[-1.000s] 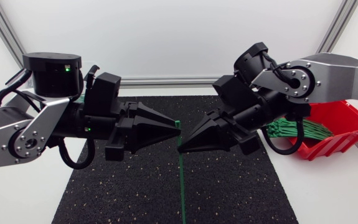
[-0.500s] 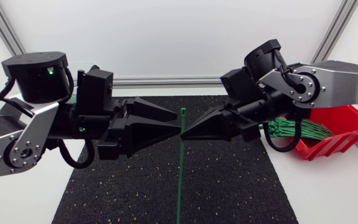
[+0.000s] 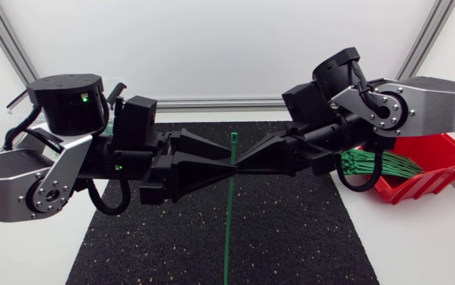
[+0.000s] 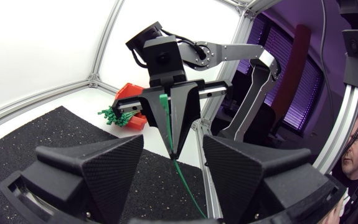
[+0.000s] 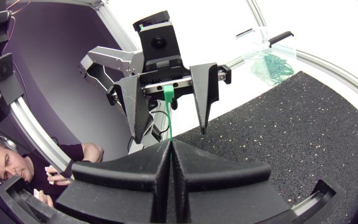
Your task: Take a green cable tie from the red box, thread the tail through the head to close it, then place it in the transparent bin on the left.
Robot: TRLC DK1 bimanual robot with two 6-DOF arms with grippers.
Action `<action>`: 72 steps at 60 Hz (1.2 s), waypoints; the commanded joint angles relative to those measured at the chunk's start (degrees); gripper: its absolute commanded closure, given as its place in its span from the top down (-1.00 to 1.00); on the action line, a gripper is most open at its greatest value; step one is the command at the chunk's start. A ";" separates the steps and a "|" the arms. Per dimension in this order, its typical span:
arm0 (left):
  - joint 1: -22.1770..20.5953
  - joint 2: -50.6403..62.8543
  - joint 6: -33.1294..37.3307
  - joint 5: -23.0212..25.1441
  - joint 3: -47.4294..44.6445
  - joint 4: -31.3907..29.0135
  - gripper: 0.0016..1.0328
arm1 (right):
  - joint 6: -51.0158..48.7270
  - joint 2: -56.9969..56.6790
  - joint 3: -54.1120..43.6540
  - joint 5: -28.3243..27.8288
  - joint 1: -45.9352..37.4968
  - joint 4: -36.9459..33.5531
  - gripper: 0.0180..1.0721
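A green cable tie (image 3: 229, 222) hangs upright over the black mat (image 3: 290, 237), head up and tail down. My right gripper (image 3: 240, 167) is shut on it just below the head; the left wrist view shows that right gripper (image 4: 172, 152) pinching the tie (image 4: 165, 118). My left gripper (image 3: 229, 166) faces it tip to tip and is open. In the right wrist view the left gripper (image 5: 171, 134) has a finger on either side of the tie (image 5: 168, 99) without touching it. The red box (image 3: 433, 158) stands at the right. The transparent bin (image 5: 269, 59) is at the far left, mostly hidden behind my left arm in the head view.
A bundle of green ties (image 3: 377, 165) sticks out of the red box towards the mat. Both arms meet above the mat's middle. Several closed green ties lie in the transparent bin.
My left gripper has opened and come forward, so its fingers now straddle the tie. My right gripper has risen a little with the tie, which now hangs straighter.
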 commanded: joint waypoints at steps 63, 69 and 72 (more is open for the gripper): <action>1.11 1.49 -3.64 -1.35 2.16 2.96 -0.50 | 1.02 0.94 -2.32 0.54 0.92 1.93 -0.89; 1.11 1.49 -3.64 -1.70 2.16 2.96 -0.56 | 1.02 0.85 -2.50 0.72 0.92 1.93 -0.89; 1.11 1.49 -3.64 -1.70 2.16 2.96 -0.56 | 1.02 0.76 -2.50 0.81 1.01 1.93 -0.89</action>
